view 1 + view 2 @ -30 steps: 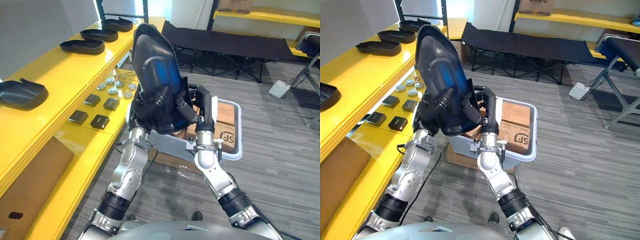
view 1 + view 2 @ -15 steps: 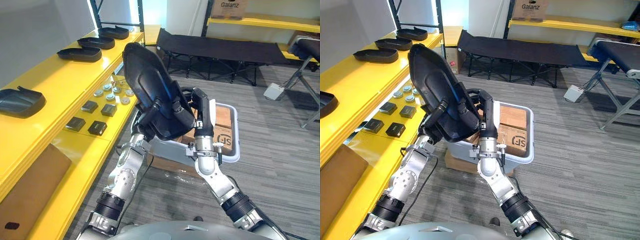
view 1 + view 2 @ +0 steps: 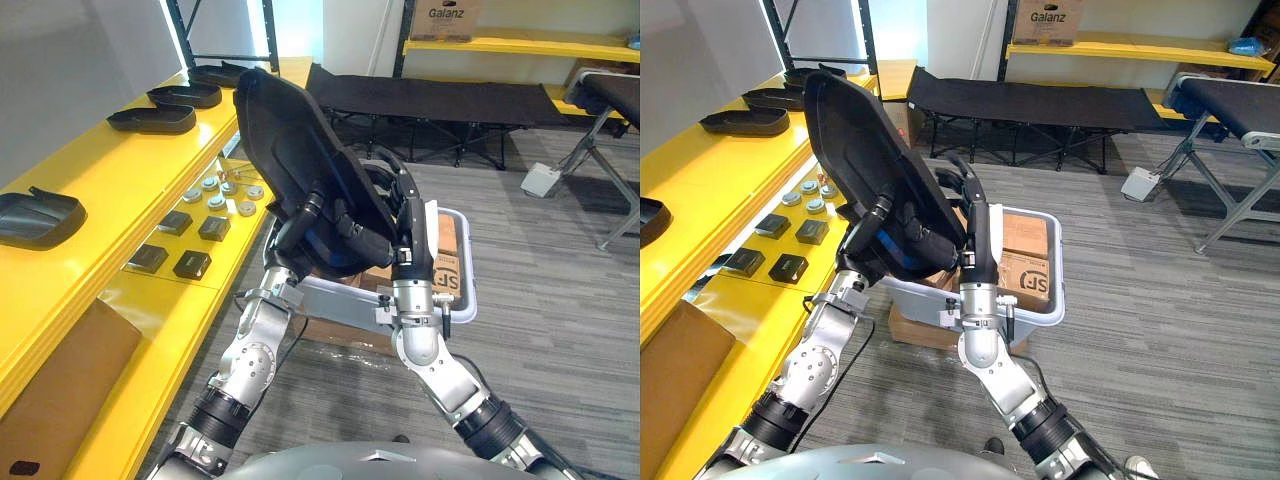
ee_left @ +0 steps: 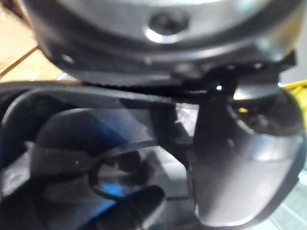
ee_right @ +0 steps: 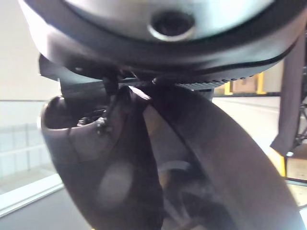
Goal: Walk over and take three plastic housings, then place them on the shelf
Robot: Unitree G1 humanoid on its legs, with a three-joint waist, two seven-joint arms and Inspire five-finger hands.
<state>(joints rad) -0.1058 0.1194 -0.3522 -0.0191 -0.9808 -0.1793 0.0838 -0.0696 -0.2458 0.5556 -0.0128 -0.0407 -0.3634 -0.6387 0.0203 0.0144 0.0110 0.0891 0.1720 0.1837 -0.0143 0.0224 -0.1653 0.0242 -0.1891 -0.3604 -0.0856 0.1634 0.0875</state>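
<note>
I hold a large black plastic housing (image 3: 290, 150) up in front of me, tilted, its top leaning toward the yellow shelf (image 3: 110, 200). My left hand (image 3: 300, 212) grips its lower edge with curled fingers. My right hand (image 3: 408, 225) stands upright against the housing's right side, fingers still bent. Several more black housings lie on the shelf top: one near me (image 3: 40, 215) and others farther along (image 3: 150, 118), (image 3: 185, 95).
A pale bin (image 3: 462, 300) with cardboard boxes stands on the floor just past my hands. Small dark blocks (image 3: 190, 265) and round metal discs (image 3: 225, 190) lie on the shelf's lower step. A black folding cot (image 3: 440, 100) stands beyond.
The view has shifted as I move. My left hand's fingers have curled onto the housing. My right hand's fingers have begun to open beside it, and the housing has turned more edge-on.
</note>
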